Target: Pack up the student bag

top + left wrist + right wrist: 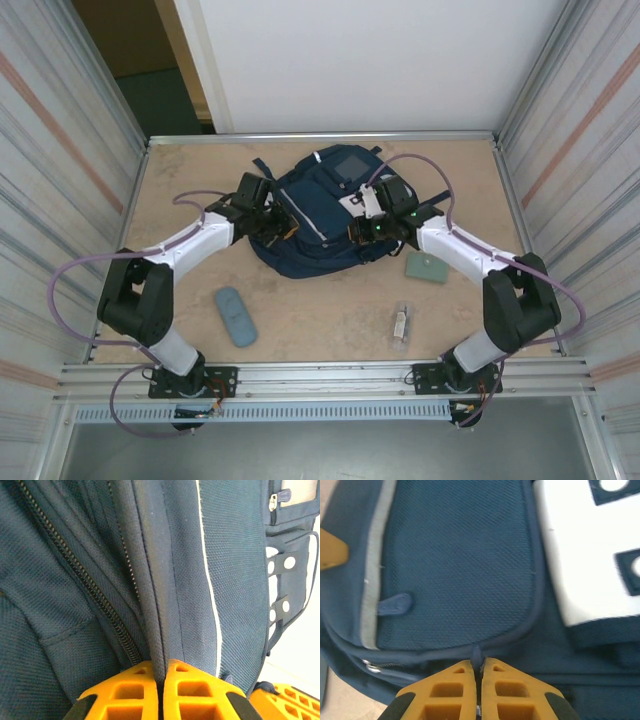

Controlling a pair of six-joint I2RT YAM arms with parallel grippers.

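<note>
The student bag [310, 225] lies toward 12 o'clock on the table [320, 320]. The left gripper [161, 680] is pinched on a fabric fold [155, 605] beside a zipper [100, 610], likely bracing the bag. The right gripper [479, 672] is clamped on a small seam tab [476, 655], probably to draw it open.

I have the top camera looking down from high behind the rig over the counter [320, 310]. Both wrist cameras sit close against the bag [315, 225]; all three views share it.
</note>
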